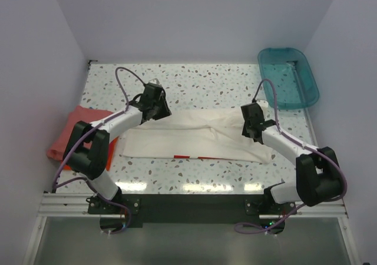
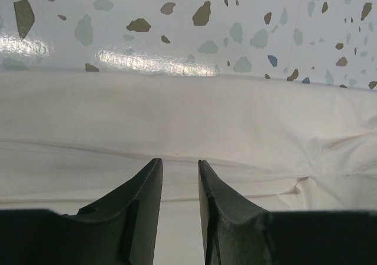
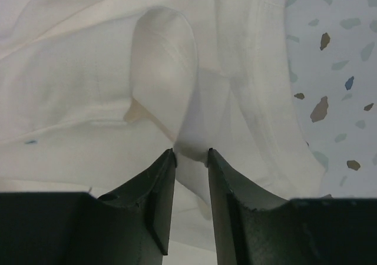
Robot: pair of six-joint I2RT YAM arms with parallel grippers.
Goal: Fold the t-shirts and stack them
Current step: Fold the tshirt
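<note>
A large white t-shirt (image 1: pixel 194 136) lies folded into a long band across the middle of the table. A strip of its red print (image 1: pixel 184 156) shows at the near edge. My left gripper (image 1: pixel 158 108) hovers over the shirt's far left part. In the left wrist view its jaws (image 2: pixel 180 162) stand narrowly apart over flat cloth (image 2: pixel 177 112). My right gripper (image 1: pixel 254 127) is at the shirt's right part. In the right wrist view it (image 3: pixel 191 152) is closing on a raised fold of the white cloth (image 3: pixel 165 59). A folded salmon-pink t-shirt (image 1: pixel 72 129) lies at the left edge. No blue one shows.
A teal translucent tub (image 1: pixel 311 82) stands at the far right corner. The salmon-pink shirt lies under the left arm's elbow (image 1: pixel 88 144), with an orange-red edge (image 1: pixel 66 166) showing below it. Speckled tabletop (image 1: pixel 206 82) lies beyond the white shirt.
</note>
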